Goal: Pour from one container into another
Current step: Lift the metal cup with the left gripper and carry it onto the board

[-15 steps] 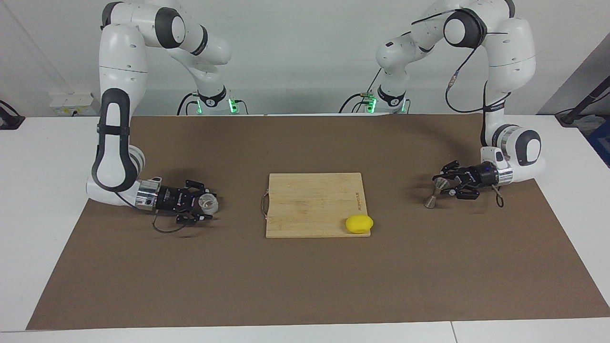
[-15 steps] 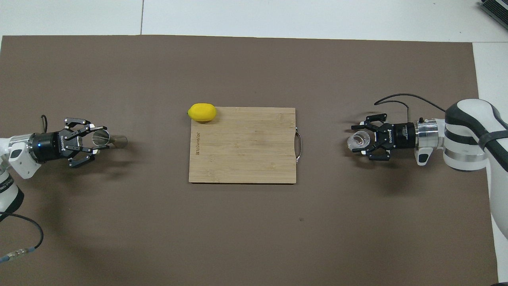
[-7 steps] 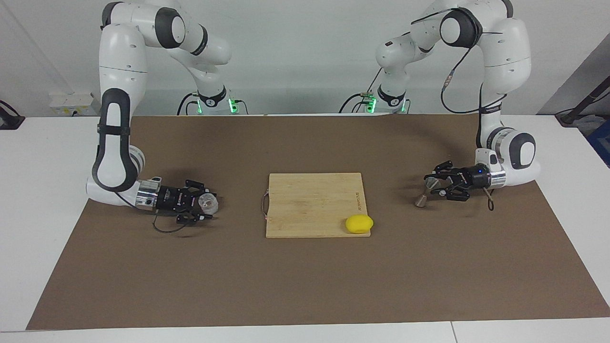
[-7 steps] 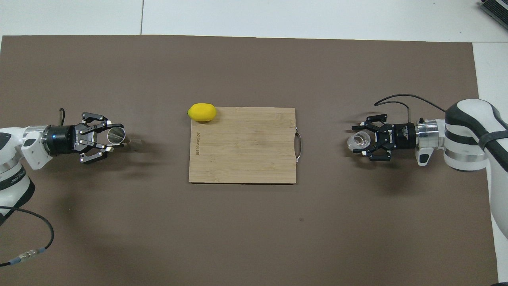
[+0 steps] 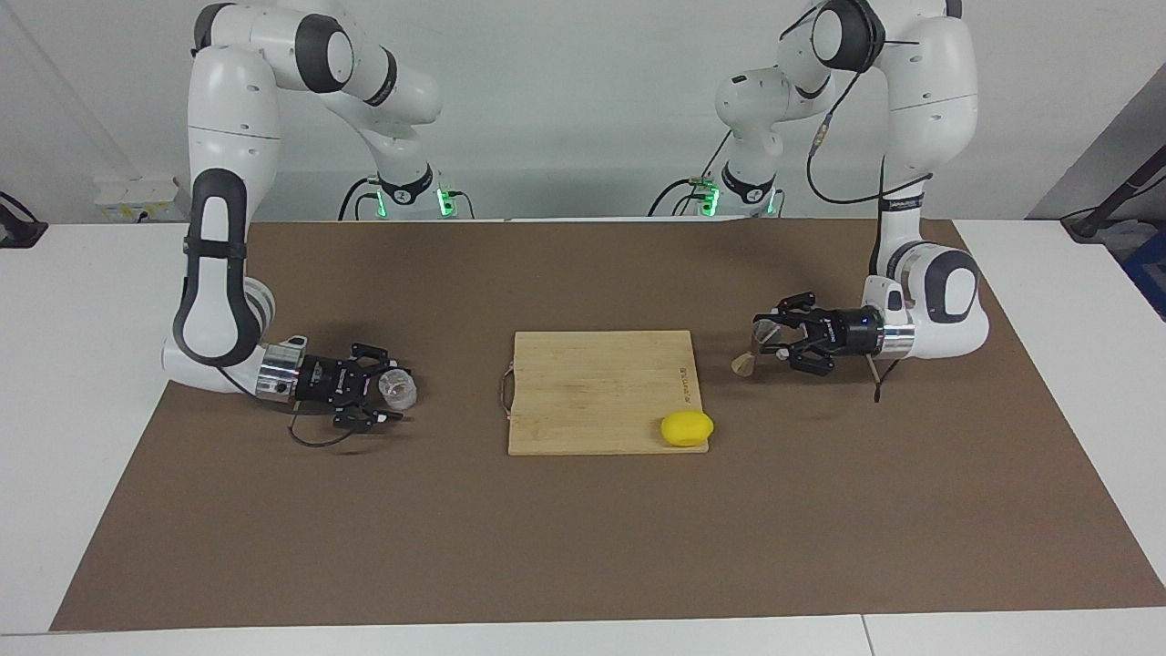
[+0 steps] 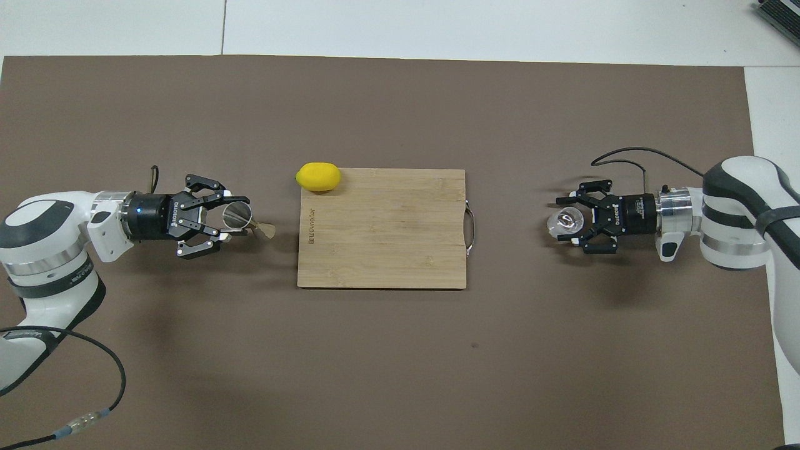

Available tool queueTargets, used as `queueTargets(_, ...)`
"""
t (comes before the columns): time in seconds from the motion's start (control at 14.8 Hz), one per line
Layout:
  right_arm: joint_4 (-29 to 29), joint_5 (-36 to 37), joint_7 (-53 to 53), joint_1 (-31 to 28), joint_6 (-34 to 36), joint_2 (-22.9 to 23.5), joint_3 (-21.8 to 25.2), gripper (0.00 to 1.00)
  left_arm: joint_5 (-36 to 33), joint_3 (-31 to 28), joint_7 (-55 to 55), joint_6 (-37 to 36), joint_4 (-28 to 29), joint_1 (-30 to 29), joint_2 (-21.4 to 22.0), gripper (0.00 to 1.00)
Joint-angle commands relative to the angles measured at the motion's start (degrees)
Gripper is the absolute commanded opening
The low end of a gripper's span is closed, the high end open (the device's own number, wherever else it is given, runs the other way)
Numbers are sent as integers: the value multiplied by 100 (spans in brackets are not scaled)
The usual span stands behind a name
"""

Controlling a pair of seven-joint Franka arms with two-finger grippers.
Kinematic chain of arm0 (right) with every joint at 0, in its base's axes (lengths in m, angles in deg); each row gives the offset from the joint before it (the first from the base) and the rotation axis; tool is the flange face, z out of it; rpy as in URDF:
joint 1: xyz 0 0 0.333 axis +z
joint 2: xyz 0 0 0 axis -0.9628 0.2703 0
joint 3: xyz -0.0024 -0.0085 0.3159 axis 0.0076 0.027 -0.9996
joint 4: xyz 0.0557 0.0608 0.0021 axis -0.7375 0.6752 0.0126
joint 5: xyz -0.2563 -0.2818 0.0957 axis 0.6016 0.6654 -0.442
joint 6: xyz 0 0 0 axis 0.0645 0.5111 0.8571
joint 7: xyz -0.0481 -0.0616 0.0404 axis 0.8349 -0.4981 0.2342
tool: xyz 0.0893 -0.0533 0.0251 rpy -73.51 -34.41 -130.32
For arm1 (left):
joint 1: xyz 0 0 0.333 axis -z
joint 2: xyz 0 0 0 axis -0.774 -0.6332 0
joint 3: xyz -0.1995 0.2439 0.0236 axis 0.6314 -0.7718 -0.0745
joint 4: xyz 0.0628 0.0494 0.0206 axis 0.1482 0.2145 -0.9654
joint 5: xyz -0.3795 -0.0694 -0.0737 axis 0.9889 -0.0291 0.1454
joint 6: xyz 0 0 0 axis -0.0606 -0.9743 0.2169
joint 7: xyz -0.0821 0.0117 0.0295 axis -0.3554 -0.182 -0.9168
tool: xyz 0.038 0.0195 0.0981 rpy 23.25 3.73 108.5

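My left gripper (image 5: 768, 337) is shut on the steel hourglass jigger (image 5: 752, 352) and holds it, tilted, in the air over the brown mat just off the cutting board's edge toward the left arm's end. The overhead view shows the same gripper (image 6: 240, 217) and the jigger's open cone (image 6: 239, 214). My right gripper (image 5: 399, 393) is shut on the clear glass cup (image 5: 398, 387), low at the mat toward the right arm's end. I cannot tell whether the cup touches the mat. The overhead view shows that gripper (image 6: 565, 219) and the cup (image 6: 564, 222).
A wooden cutting board (image 5: 592, 383) lies in the middle of the brown mat (image 5: 583, 547), its metal handle toward the right arm's end. A yellow lemon (image 5: 687, 428) sits at the board's corner farthest from the robots, toward the left arm's end; overhead it shows too (image 6: 319, 176).
My left gripper has carried the jigger toward the cutting board and lifted it a little. The right gripper with the glass cup has hardly moved.
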Motion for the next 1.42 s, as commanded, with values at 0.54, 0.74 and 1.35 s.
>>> queueTargets(0.54,-22,98,-7,-18,-83,7,-27,48,1761,-83,51,1326,631,1529,438,25)
queueTargets(0.74,-22,98,-200,0,-83,-37,-18,32,2297,-83,42,1844,649,2039,447,25)
queueTargets(1.35,-13,397,-1475,386,-22,-712,-27,0,3546,-83,-98,2917,685,3130,394,26)
